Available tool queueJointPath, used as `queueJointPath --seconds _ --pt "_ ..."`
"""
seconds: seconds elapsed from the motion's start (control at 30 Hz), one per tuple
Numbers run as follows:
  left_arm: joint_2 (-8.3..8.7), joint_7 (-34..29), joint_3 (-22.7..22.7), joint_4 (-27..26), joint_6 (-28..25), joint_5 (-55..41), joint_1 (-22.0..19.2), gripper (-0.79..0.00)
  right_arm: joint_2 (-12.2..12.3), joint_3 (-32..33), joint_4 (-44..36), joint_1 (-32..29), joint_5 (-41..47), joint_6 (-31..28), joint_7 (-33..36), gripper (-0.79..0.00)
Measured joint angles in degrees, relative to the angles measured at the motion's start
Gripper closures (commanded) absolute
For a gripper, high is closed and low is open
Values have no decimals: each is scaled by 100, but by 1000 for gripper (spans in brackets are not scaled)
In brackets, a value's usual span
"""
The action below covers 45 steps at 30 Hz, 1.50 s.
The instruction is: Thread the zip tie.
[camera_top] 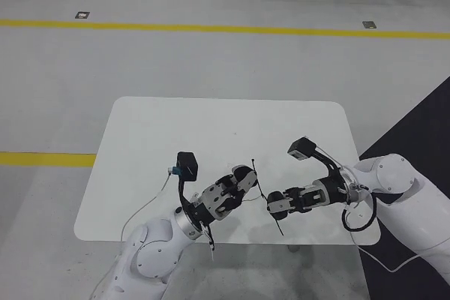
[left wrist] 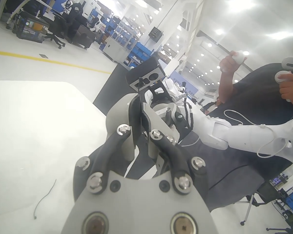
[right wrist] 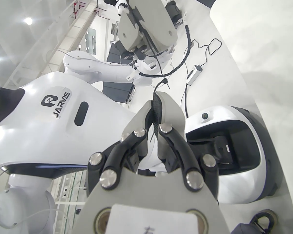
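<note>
Above the near edge of the white table (camera_top: 210,127): black zip tie (right wrist: 164,81) pinched from both sides, off the surface.
Left gripper (camera_top: 247,180) clenched on the strap, one end poking up past it. Right gripper (camera_top: 273,204) facing it, close by, clamped on the tie near its head, short curl of strap leading from its grip to the head. Strap from the left side meeting the head there; threaded through or just beside, cannot tell. Second loose zip tie (left wrist: 45,197) flat on the table, well below both grippers.
</note>
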Motion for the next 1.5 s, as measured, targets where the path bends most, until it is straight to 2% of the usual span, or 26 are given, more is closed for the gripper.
queueJointPath --seconds 0.6,0.63,0.7,0.77,0.8,0.83,0.97,1.03,1.2,1.27,1.5 --pt "50 17 48 -46 -385 392 10 0 -59 345 -66 -235 35 -22 19 0" --pt "52 21 48 -45 -397 395 7 -37 -64 356 -64 -241 37 -20 23 0" --pt "54 42 57 -32 -409 387 6 -268 -75 374 -49 -261 33 -16 36 0" --pt "55 96 54 -26 -396 377 1 -391 -88 379 -37 -282 18 -10 45 0" --pt "55 129 50 -24 -385 366 3 -585 -94 379 -34 -290 10 -2 48 0" --pt "54 183 42 -25 -375 356 5 -616 -102 381 -36 -294 -4 9 53 0" --pt "51 390 21 -37 -361 333 28 -634 -125 405 -22 -301 -21 40 77 0" --pt "51 421 23 -38 -357 344 28 -668 -133 423 -12 -315 -25 44 87 0" --pt "42 697 -30 -23 -307 322 21 -680 -154 510 -40 -345 -9 -34 116 0" --pt "36 831 -51 5 -296 270 9 -785 -164 556 -96 -355 37 -181 192 0" --pt "18 1081 -142 188 -291 43 -115 -785 -151 911 -202 -454 117 -679 307 0"
